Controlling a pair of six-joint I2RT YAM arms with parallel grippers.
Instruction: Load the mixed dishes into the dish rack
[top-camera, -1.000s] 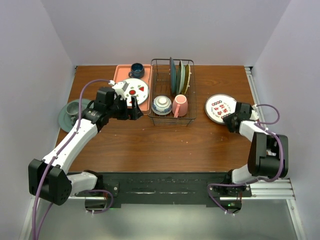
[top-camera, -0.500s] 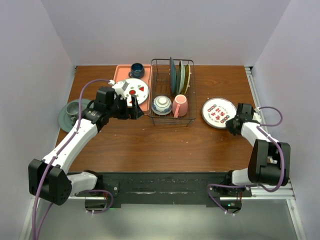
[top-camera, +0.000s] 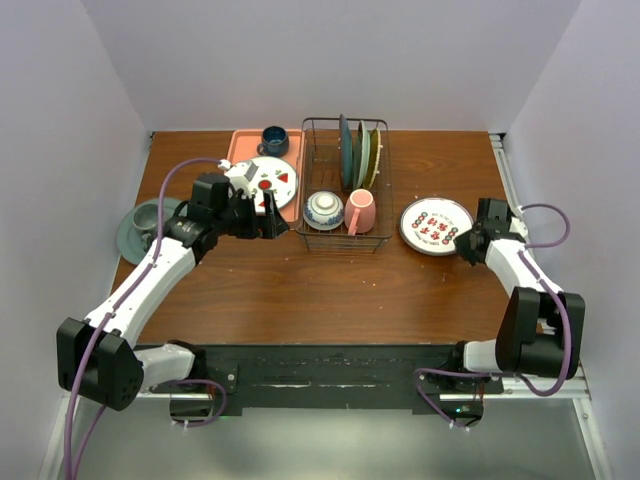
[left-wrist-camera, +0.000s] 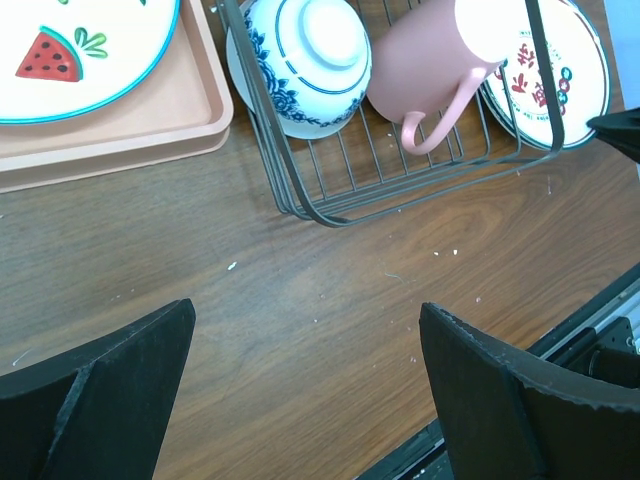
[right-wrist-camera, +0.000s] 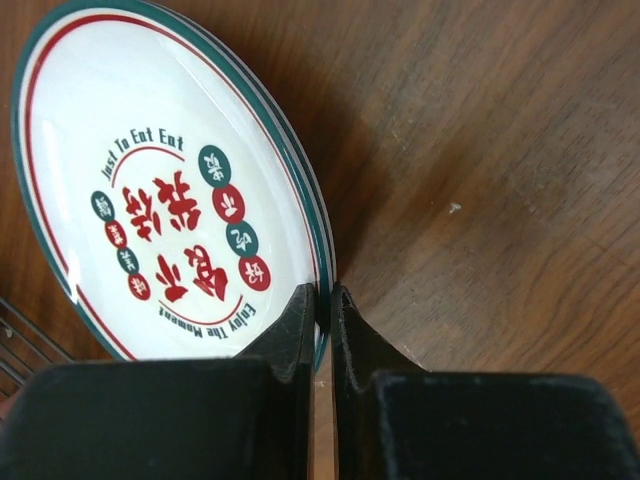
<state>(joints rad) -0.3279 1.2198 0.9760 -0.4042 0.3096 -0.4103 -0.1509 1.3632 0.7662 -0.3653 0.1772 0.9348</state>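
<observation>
1. Right gripper (top-camera: 466, 240): fingers pressed together on the near-right rim of the white plate with red marks (top-camera: 435, 225). In the wrist view the gripper (right-wrist-camera: 322, 295) has the thin edge of the plate (right-wrist-camera: 160, 200) pinched between both pads. I cannot tell whether the plate's far edge is off the table (top-camera: 300, 290).
2. White plate with red marks: face up, on the right half of the table. It sits between my right gripper and the dish rack (top-camera: 345, 248), near the rack's right wall but apart from it.
3. Dish rack: centre of the table, long axis running away from me. The rack lies to the left of the held plate. A blue-and-white bowl (top-camera: 323, 209) and a pink mug (top-camera: 361, 210) fill the near end. Several plates (top-camera: 358, 152) stand on edge at the far end, faces turned left and right.
4. Governing relation, my judgement: the plate must travel left and away from me, then tip up on edge so its face matches the standing plates. The free prongs look to be near those plates, but I cannot make them out clearly.
5. Left gripper (top-camera: 268, 222): fingers spread wide, holding nothing. It hovers over bare wood by the rack's near-left corner (left-wrist-camera: 300, 190), just beside the pink tray (top-camera: 240, 145).
6. Nearer arm: the right one, which already holds the plate; the left is across the rack from it.
</observation>
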